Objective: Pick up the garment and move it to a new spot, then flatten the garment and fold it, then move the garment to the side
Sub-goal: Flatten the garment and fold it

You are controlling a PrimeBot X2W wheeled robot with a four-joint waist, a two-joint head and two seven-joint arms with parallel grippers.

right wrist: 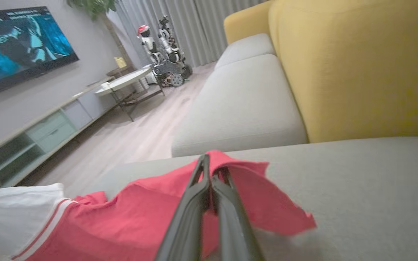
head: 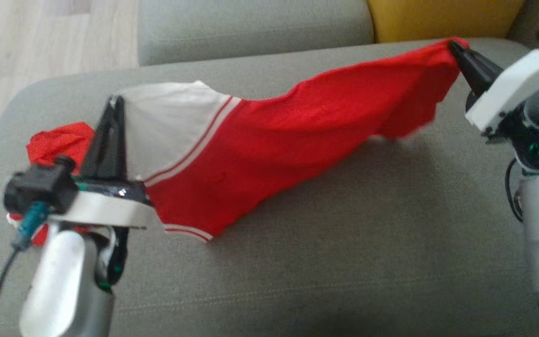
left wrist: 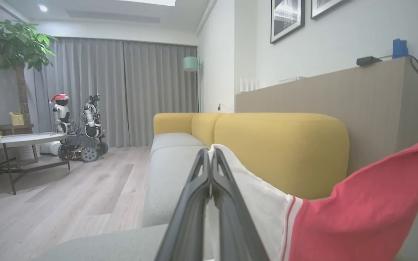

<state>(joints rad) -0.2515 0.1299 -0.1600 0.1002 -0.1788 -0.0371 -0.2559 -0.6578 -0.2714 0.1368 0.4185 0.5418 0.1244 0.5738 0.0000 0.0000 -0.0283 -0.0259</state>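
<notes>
as left hand (head: 116,102) and right hand (head: 453,45) pinch it, the garment (head: 297,140) seemingly sags.

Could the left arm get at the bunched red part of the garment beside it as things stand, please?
Probably not yet: the left tool is shut on the garment at its white panel. The red bunch lies close beside it with nothing between.

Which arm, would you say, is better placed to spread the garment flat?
Likely right: right claw holds the red-and-white cloth garment raised over open grey sofa cushion; cloth bunches at left claw.
</notes>
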